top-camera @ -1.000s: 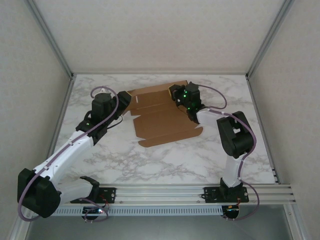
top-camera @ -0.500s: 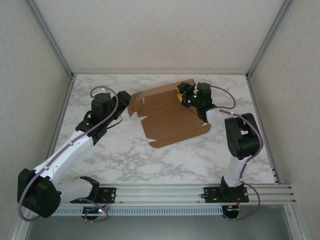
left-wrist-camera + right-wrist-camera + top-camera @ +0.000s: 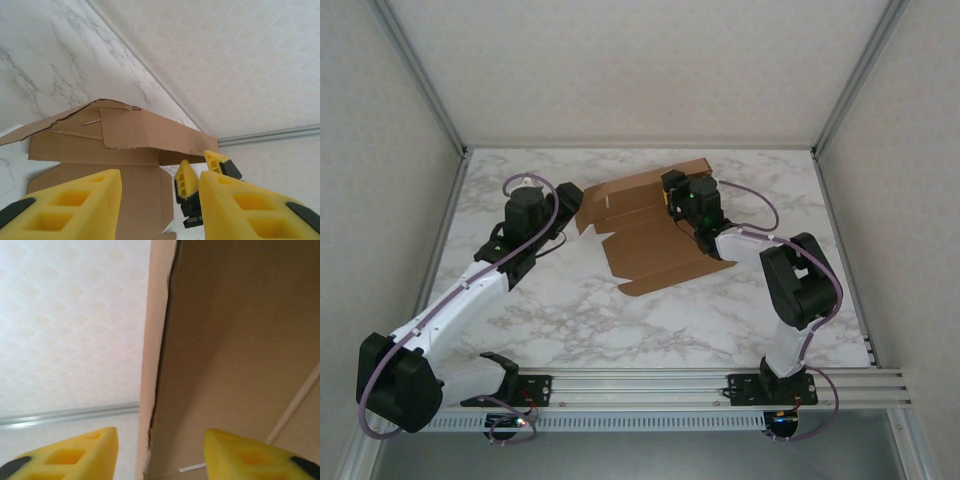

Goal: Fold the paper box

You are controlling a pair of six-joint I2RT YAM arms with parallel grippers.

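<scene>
Your right claw point(image 3: 673, 198) sits with fingers apart astride the raised far flap of the paper box point(image 3: 650, 240). Your left claw point(image 3: 565, 203) hangs spread just beside its left edge.

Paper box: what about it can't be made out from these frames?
Top external: the paper box's right edge, partly hidden under the right gripper.
Right wrist: which flap stands between the fingers; too close, cropped.
Left wrist: the box's near half, hidden behind the fingers of the left gripper.
</scene>
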